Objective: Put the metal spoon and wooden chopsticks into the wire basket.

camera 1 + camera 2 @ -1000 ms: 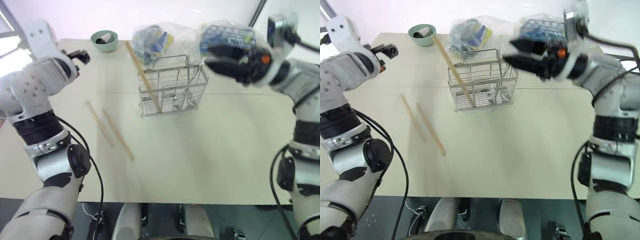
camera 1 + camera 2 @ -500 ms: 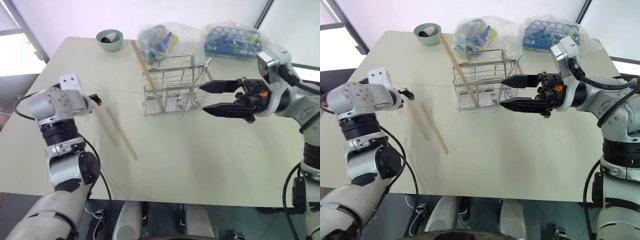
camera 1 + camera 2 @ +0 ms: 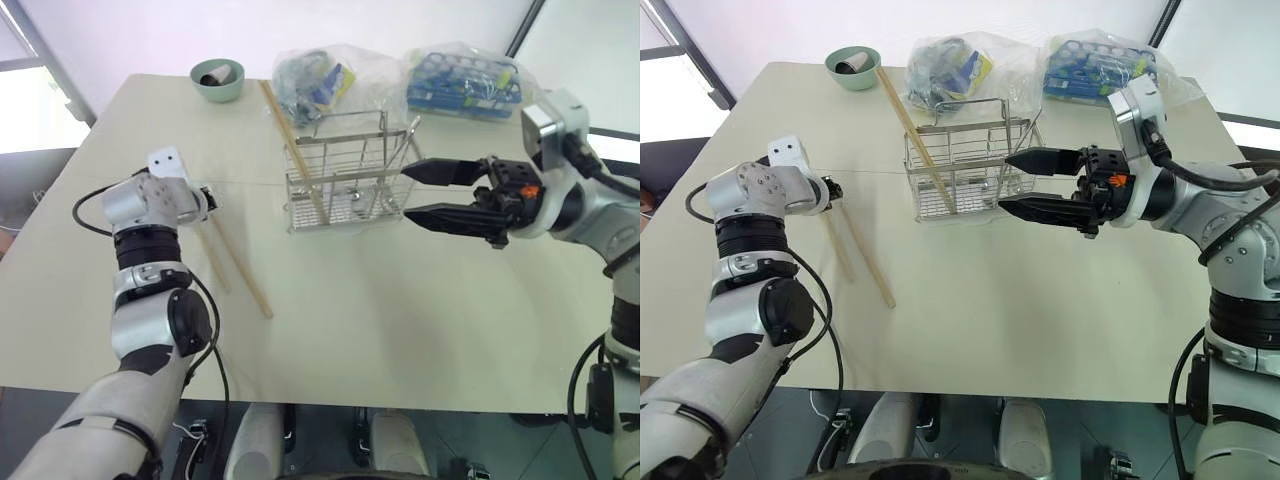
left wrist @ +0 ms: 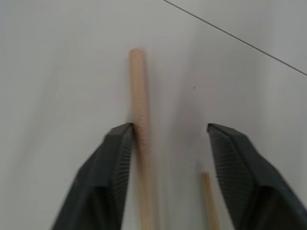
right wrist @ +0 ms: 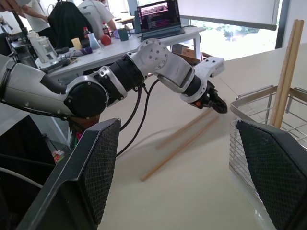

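We're watching the left gripper straddling one of the wooden chopsticks on the table, jaws parted, not clamping. The right gripper is hovering spread wide beside the wire basket, with the metal spoon and other chopsticks leaning inside.

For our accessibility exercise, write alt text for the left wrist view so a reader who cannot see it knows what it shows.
The left gripper sits low over a pale table, its two black fingers apart around the end of one wooden chopstick, which touches the inner face of one finger. The tip of a second chopstick lies between the fingers, nearer the other one.
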